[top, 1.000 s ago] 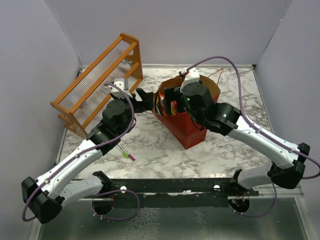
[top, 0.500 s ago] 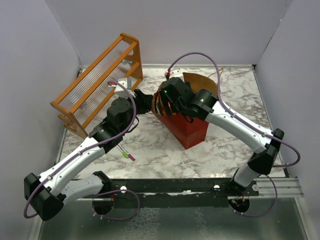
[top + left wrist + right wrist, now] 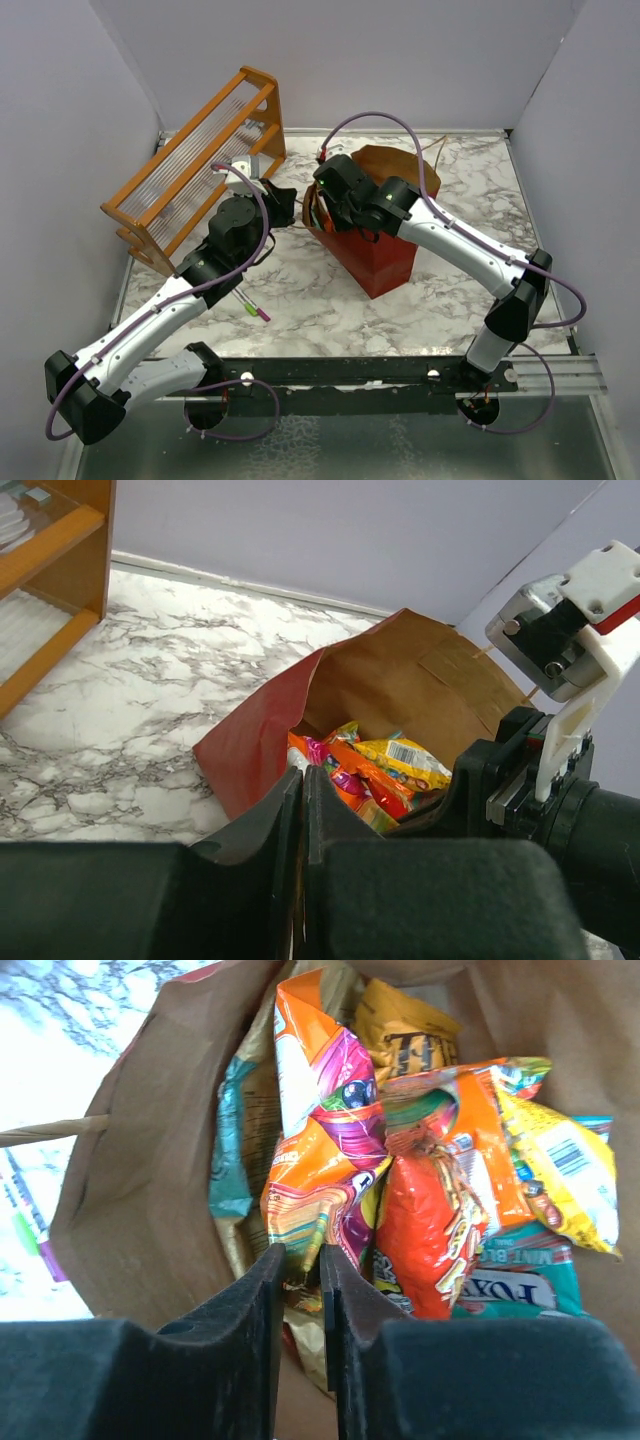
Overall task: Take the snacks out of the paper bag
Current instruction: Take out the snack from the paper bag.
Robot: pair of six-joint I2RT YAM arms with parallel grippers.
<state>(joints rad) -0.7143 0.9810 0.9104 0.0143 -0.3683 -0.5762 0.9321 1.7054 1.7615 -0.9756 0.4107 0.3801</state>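
Marble tabletop (image 3: 320,300) carries the paper bag (image 3: 375,262), snacks (image 3: 430,1210) inside it, its handle pinched in the nearly shut left hand (image 3: 303,775), while the right hand (image 3: 300,1252) is clamped on an orange packet (image 3: 310,1180).

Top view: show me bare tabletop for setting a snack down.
Bare table lies in front of the paper bag, right of the markers. More marble beyond the right arm, toward the far right corner. Crowded: between rack and bag, under the left arm.

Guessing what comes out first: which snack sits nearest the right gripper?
The orange-and-pink packet, whose lower edge meets the right gripper; the rest lie beside or behind.
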